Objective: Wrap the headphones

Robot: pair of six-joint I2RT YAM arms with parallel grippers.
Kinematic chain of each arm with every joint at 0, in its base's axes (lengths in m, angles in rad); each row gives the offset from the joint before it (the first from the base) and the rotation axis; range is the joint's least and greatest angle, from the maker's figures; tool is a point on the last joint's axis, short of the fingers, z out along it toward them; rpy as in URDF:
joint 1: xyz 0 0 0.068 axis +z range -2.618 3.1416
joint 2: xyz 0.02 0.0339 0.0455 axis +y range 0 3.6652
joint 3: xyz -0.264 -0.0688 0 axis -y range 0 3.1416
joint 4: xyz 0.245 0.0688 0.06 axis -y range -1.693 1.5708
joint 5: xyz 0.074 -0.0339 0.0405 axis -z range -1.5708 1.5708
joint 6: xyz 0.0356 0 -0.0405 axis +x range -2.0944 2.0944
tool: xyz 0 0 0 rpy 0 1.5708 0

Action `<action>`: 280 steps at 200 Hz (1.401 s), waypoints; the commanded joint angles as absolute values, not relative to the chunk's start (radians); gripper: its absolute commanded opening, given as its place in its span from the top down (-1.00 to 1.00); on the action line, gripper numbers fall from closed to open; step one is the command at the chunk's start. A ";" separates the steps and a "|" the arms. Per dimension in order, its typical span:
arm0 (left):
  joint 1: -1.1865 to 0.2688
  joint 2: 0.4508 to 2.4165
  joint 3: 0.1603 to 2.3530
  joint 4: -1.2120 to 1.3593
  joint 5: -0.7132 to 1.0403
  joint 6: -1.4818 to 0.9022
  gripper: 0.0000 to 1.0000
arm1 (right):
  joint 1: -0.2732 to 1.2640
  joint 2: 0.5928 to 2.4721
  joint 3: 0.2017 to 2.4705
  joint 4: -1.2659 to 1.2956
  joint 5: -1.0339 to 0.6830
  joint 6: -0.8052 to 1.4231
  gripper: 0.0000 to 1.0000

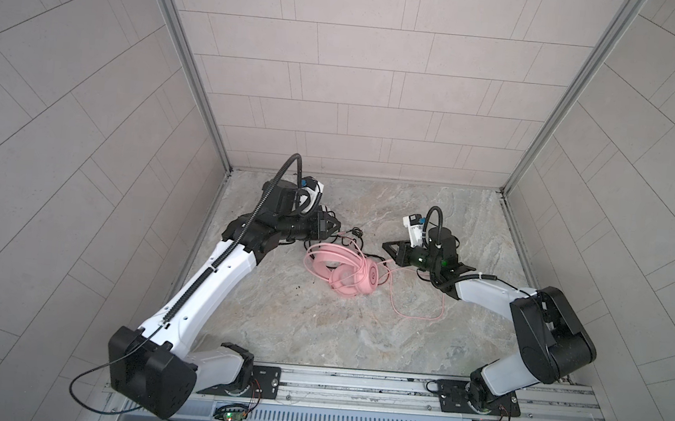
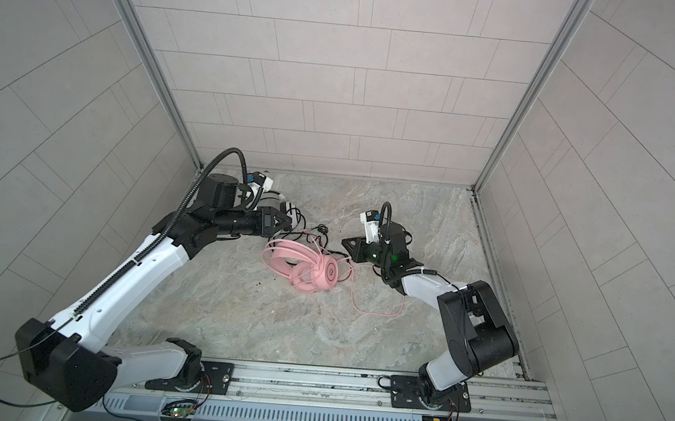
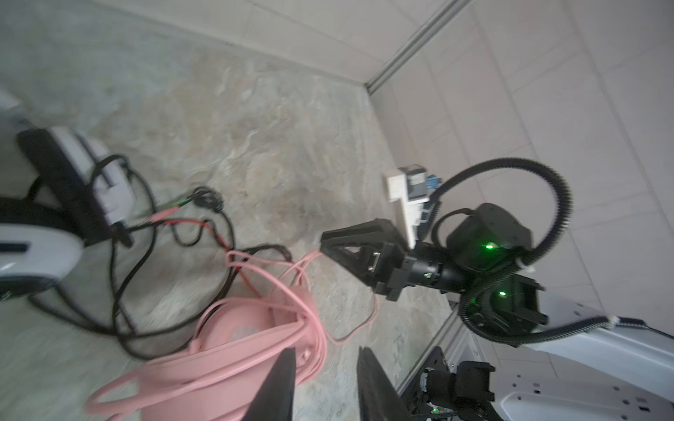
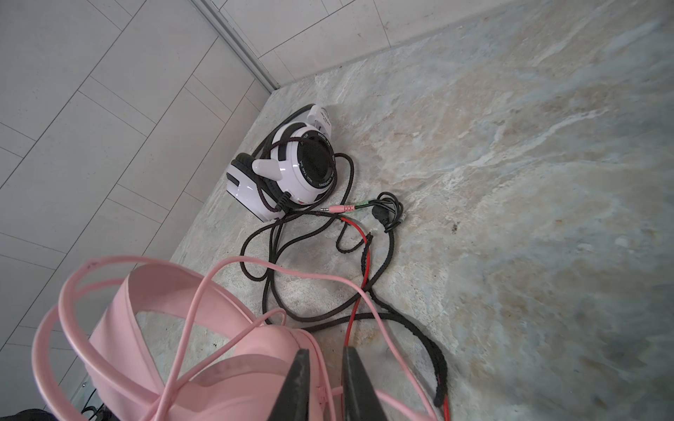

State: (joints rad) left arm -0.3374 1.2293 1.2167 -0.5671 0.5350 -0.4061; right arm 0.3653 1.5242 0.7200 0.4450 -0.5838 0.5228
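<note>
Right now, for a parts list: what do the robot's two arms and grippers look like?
The left arm and right arm have white shells, black joints and black ribbed cable conduit. The left gripper and right gripper are black with triangular open-frame fingers. Green lights glow on the right wrist.

Top views look down from high six o'clock; both wrist cameras, close in, share the pink headset point(image 3: 219, 368) point(image 4: 116, 313)

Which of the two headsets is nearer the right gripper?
The pink headset, mid-table beside the right gripper, which is close to its pink cable; the white-and-black headset sits farther off, by the left arm.
</note>
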 commanded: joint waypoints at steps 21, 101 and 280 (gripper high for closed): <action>-0.322 1.138 1.187 -0.816 0.248 -0.398 -0.03 | 0.369 1.456 0.735 0.319 -0.546 0.449 0.51; -0.348 0.844 0.927 -0.766 0.356 -0.991 -0.45 | 0.427 1.590 1.003 0.135 -0.579 0.401 0.05; -0.660 1.004 0.751 -0.257 -0.176 -1.684 -1.00 | 0.603 1.576 0.940 0.180 -0.358 0.437 -0.03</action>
